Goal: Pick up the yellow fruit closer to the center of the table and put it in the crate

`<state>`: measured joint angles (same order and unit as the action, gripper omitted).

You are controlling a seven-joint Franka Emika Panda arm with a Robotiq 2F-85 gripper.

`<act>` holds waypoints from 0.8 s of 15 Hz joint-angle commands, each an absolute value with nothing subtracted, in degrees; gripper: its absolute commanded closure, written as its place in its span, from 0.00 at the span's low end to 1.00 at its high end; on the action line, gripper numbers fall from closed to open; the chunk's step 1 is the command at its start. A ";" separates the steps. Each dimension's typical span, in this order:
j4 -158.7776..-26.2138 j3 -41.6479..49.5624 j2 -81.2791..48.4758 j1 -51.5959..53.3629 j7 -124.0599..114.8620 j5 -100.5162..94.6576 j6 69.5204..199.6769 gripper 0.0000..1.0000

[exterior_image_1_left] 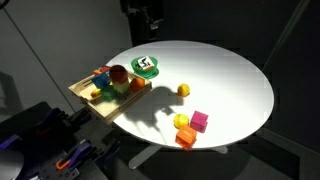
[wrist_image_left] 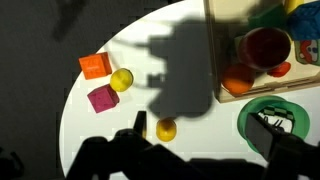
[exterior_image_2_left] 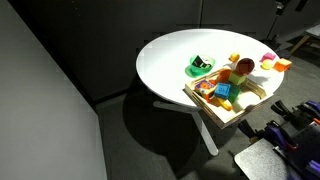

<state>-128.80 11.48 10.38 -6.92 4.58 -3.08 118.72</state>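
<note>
In an exterior view, the small round golden yellow fruit (exterior_image_1_left: pixel 183 90) sits on the smooth white top of the round table (exterior_image_1_left: pixel 225 75), well apart from the shallow light-wood crate (exterior_image_1_left: pixel 88 96). In an exterior view, the crate (exterior_image_2_left: pixel 222 113) overhangs the table's edge beside a round green-and-white dish (exterior_image_2_left: pixel 202 68). In the wrist view, the gripper (wrist_image_left: pixel 200 128) is a dark silhouette with its fingers spread, and the yellow fruit (wrist_image_left: pixel 166 129) lies untouched on the table near a pink cube (wrist_image_left: pixel 101 98).

Dim lab-like room, dark walls (exterior_image_2_left: pixel 60 70), white table (exterior_image_1_left: pixel 225 85)

Bright light floods the table (exterior_image_1_left: pixel 235 85), surroundings dark, hard shadow (wrist_image_left: pixel 185 70) across it.
</note>
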 commanded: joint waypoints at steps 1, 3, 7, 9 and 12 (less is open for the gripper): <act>-122.93 11.07 4.14 -8.43 2.85 -3.83 117.55 0.00; -121.19 11.31 1.71 -8.87 4.03 -3.92 117.52 0.00; -119.04 11.56 -1.49 -9.71 5.59 -4.31 119.02 0.00; -118.14 11.70 -2.64 -10.14 6.08 -4.01 119.32 0.00; -117.21 11.85 -2.59 -10.49 5.41 -3.95 117.80 0.00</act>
<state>-119.48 11.92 -2.14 -9.65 4.95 -3.25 119.47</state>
